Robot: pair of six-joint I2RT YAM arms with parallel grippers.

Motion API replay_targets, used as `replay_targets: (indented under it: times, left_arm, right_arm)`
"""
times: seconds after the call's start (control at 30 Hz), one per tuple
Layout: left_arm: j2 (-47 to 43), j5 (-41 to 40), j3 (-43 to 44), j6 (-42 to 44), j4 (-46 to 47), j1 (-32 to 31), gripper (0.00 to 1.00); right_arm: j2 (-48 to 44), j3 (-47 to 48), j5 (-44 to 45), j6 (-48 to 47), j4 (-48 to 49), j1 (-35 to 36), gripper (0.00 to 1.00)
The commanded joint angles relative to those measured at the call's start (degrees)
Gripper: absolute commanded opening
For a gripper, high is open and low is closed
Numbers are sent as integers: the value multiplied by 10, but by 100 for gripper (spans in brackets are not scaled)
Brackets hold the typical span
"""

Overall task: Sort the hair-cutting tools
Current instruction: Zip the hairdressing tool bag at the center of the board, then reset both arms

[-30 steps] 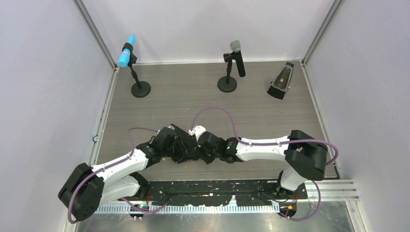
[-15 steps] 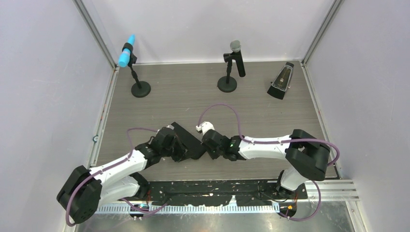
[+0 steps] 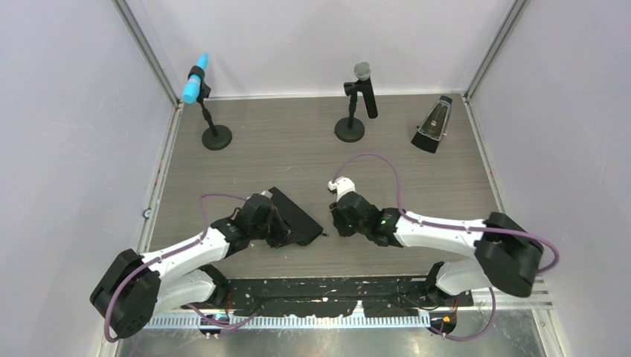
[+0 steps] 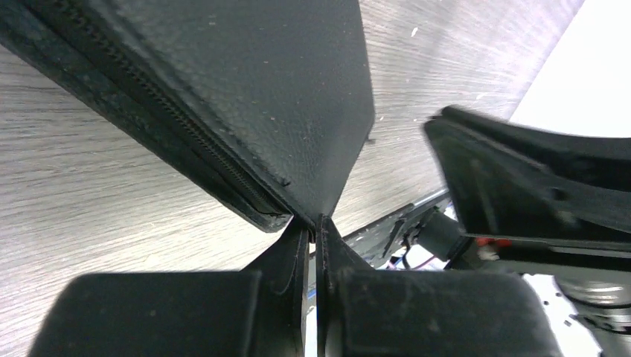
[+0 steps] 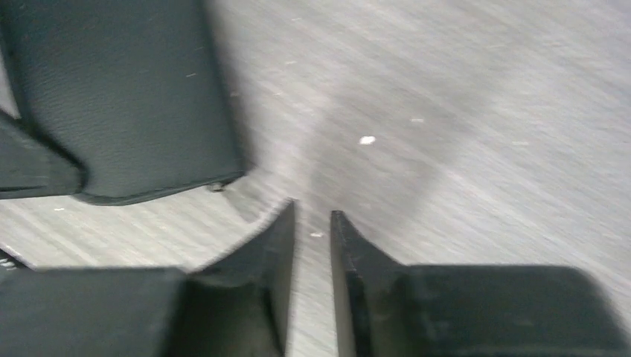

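Observation:
The hair-cutting tools are out of view in every frame. A black zip case (image 3: pixel 296 214) lies on the wood table near the front centre. My left gripper (image 3: pixel 277 236) is shut on the case; in the left wrist view the fingertips (image 4: pixel 298 232) pinch a thin corner of its black lid (image 4: pixel 253 89), with the zipper edge to the left. My right gripper (image 3: pixel 338 223) stands to the right of the case, apart from it. Its jaws are a narrow gap open (image 5: pixel 312 216) with bare table between them, and the case (image 5: pixel 119 97) is at the upper left of that view.
A blue-headed microphone (image 3: pixel 195 78) on a round base (image 3: pixel 216 137) stands back left. A silver-headed microphone (image 3: pixel 362 82) stands back centre, and a dark wedge-shaped object (image 3: pixel 433 126) back right. White walls close in the table on three sides.
My left gripper has shut on the case's corner. My right gripper has let go, opened slightly and drawn back to the right, away from the case.

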Motion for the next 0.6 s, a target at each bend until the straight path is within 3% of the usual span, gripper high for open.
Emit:
replay_targets:
  times: [0.0, 0.13, 0.2, 0.33, 0.47, 0.57]
  left_arm:
    - [16, 6, 35, 42, -9, -26, 0]
    - [35, 4, 70, 76, -9, -59, 0]
    - [46, 12, 80, 90, -9, -67, 2]
    - [29, -10, 82, 118, -32, -67, 40]
    - [-44, -114, 112, 189, -160, -67, 98]
    - [-110, -216, 151, 245, -259, -65, 100]
  right_arm:
    - [-105, -19, 78, -22, -20, -20, 37]
    - [-217, -36, 126, -39, -45, -24, 59]
    - [-280, -43, 169, -45, -67, -26, 76]
    - [-403, -46, 228, -58, -115, -28, 100]
    - [-502, -25, 296, -64, -187, -28, 96]
    - [-569, 0, 346, -68, -230, -28, 96]
